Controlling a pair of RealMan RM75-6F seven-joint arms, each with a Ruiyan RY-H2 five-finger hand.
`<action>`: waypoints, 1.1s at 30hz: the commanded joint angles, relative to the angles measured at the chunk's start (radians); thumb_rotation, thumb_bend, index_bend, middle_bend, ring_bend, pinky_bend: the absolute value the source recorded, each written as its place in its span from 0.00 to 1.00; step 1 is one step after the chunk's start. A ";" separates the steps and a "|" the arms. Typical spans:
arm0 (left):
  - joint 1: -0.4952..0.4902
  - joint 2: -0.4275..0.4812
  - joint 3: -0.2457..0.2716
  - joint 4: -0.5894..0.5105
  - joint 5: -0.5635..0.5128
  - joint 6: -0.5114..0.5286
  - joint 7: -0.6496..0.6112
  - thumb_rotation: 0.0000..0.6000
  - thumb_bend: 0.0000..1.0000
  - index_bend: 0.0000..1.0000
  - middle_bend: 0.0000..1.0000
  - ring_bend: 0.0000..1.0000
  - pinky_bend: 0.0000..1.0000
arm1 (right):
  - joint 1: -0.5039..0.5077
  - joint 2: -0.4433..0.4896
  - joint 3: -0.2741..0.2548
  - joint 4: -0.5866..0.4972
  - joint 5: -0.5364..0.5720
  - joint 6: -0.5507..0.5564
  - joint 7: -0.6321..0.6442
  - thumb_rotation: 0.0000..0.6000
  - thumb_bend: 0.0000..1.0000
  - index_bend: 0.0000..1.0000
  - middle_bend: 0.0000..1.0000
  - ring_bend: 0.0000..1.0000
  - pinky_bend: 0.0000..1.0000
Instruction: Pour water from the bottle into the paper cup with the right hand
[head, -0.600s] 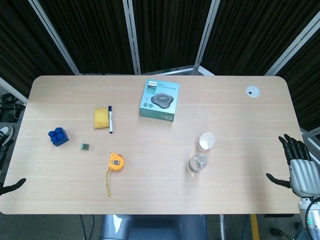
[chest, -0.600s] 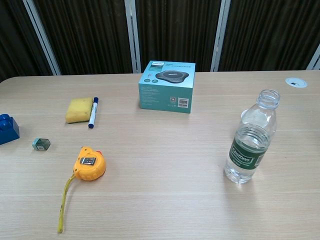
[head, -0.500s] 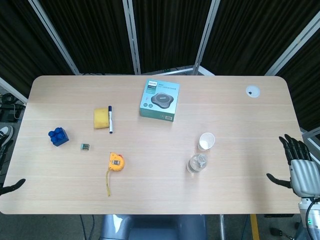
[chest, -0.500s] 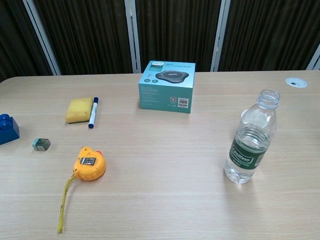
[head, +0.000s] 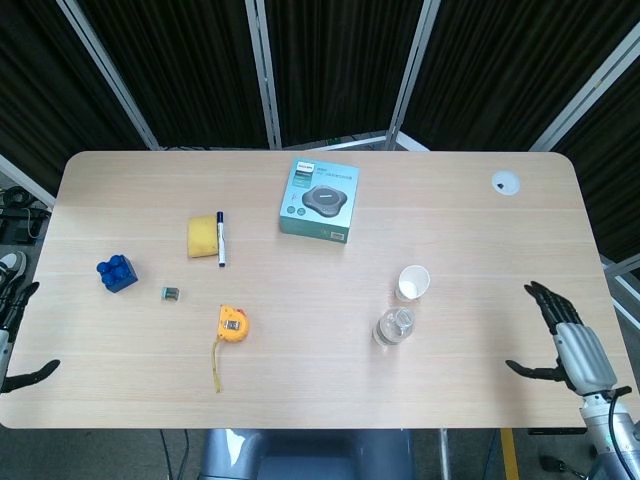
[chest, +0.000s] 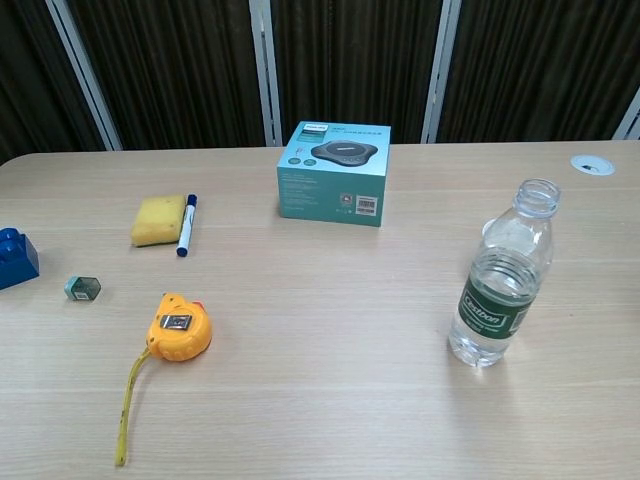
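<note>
Bottle (head: 393, 327) stands uncapped, upright, toward the desk's (head: 470, 220) front edge, right of centre; paper cup (head: 412, 283) just behind it, close for a short pour. Right hand (head: 565, 345) is spread, nothing held, at the right front corner.

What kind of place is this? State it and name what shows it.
Probably a robot test lab, not a home: a pale wooden table with a cable grommet, black curtain panels on metal poles behind, and unrelated test objects such as a yellow tape measure.
</note>
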 joint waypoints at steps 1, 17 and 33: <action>-0.009 -0.012 -0.002 0.006 -0.002 -0.013 0.013 1.00 0.00 0.00 0.00 0.00 0.00 | 0.085 -0.039 -0.059 0.147 -0.121 -0.154 0.336 1.00 0.00 0.00 0.00 0.00 0.03; -0.038 -0.055 -0.014 0.008 -0.077 -0.070 0.108 1.00 0.00 0.00 0.00 0.00 0.00 | 0.191 -0.318 -0.078 0.530 -0.260 -0.126 0.620 1.00 0.00 0.02 0.14 0.08 0.18; -0.051 -0.069 -0.020 0.022 -0.126 -0.097 0.128 1.00 0.00 0.00 0.00 0.00 0.00 | 0.251 -0.448 -0.068 0.607 -0.239 -0.141 0.634 1.00 0.00 0.07 0.18 0.12 0.20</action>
